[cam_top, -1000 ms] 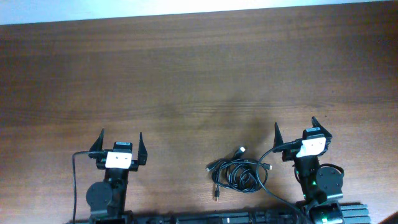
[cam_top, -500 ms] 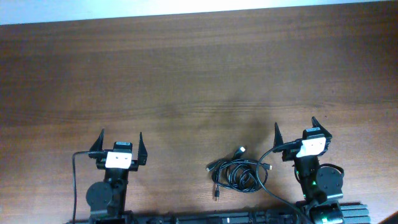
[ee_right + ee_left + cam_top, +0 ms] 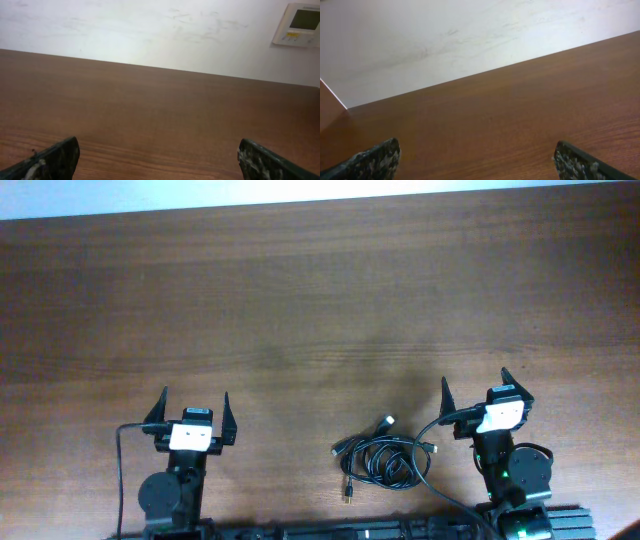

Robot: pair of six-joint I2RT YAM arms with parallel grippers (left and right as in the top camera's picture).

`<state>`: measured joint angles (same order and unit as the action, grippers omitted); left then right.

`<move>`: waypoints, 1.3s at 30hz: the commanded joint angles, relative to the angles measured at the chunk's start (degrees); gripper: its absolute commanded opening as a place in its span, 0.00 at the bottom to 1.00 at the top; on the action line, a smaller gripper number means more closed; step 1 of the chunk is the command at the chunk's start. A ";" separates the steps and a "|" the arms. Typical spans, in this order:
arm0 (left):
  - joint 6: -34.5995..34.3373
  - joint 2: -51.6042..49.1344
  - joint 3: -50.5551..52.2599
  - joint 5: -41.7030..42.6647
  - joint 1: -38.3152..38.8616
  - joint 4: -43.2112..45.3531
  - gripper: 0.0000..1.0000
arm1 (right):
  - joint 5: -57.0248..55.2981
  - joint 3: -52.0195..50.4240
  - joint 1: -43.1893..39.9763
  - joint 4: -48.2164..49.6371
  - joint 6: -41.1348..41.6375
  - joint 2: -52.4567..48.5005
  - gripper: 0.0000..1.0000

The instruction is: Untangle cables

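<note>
Both arms sit at the near edge of the surface (image 3: 300,300), left gripper (image 3: 195,396) and right gripper (image 3: 476,385) spread wide and empty. The cables (image 3: 385,458) lie coiled between them, nearer the right one, likely within its easy reach, with broad bare wood beyond for spreading strands. The left wrist view shows its gripper (image 3: 477,167) gaping over bare wood running to the far edge. The right wrist view shows its gripper (image 3: 160,162) likewise, with a wall panel (image 3: 301,25) behind and no cables in sight.

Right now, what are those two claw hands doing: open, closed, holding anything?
Left gripper: open, holding nothing.
Right gripper: open, holding nothing; the cables lie apart from it.
</note>
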<state>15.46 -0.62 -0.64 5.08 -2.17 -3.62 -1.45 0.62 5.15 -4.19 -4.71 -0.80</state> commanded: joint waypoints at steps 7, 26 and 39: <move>-4.28 0.22 0.04 -0.17 0.04 0.50 0.99 | 0.35 -0.31 -0.39 -0.44 0.00 0.37 0.99; -8.33 -8.22 -14.45 1.70 0.04 -10.43 0.99 | 0.35 -0.31 -0.39 -0.44 0.00 0.37 0.99; -2.01 -52.00 -48.78 21.33 0.24 -27.39 0.99 | 0.35 -0.31 -0.39 -0.44 0.00 0.37 0.99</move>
<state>9.67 -46.11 -41.80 19.99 -2.17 -26.22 -1.45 0.62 5.10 -4.23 -4.71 -0.84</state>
